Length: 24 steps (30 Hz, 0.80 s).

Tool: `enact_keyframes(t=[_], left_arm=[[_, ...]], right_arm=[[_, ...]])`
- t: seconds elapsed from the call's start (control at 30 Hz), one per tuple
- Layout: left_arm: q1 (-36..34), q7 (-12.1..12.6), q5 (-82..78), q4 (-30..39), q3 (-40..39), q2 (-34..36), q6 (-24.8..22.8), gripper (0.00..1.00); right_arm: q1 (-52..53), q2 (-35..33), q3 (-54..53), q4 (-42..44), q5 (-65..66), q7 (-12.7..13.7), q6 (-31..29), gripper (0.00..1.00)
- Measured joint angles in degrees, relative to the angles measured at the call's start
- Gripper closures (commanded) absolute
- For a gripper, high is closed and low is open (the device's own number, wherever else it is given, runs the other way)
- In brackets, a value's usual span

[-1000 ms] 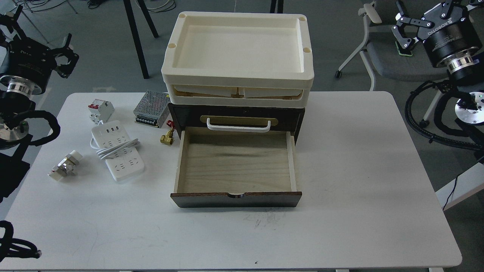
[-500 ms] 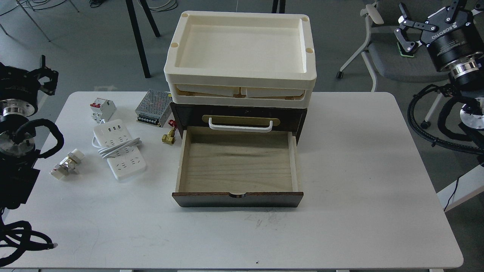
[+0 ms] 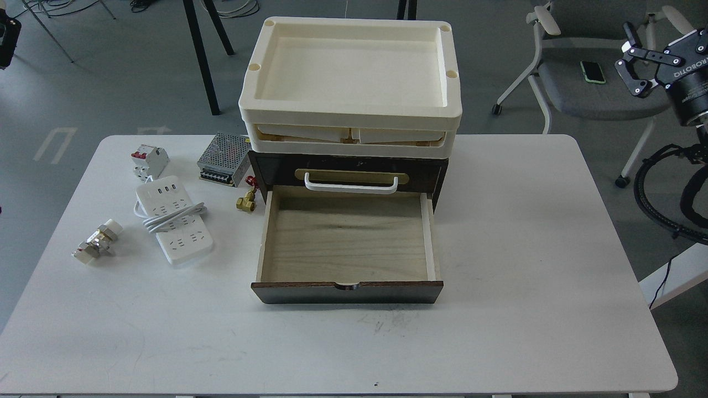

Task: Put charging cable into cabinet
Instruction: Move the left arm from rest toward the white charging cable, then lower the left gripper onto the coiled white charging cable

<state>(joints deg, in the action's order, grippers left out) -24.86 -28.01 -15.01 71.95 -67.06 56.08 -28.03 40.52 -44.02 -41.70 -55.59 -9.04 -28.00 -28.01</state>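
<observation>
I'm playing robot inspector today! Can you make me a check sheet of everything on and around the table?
Surface: white table, bare on its right side, faint scuffs near the front.
Job's things: charging cable lies left of the cabinet; its bottom drawer is pulled open with nothing in it.
Clutter: circuit breaker, metal power supply, brass valve, small metal fitting, cream trays stacked on the cabinet.
Hands: right hand open, raised off the table's right; left hand not seen.
Cables: black hoses on the right arm.
Surroundings: grey chair with a phone.
</observation>
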Motion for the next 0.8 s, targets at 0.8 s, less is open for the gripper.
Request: enact_keyframes(t=[0.8], left_arm=[[-6.99,-0.01,-110.0,-10.4,23.68,-11.92,3.29,0.02]], right_arm=[[-6.88,-0.54,-1.73,-0.85,-0.22,0.0,0.01,0.0]])
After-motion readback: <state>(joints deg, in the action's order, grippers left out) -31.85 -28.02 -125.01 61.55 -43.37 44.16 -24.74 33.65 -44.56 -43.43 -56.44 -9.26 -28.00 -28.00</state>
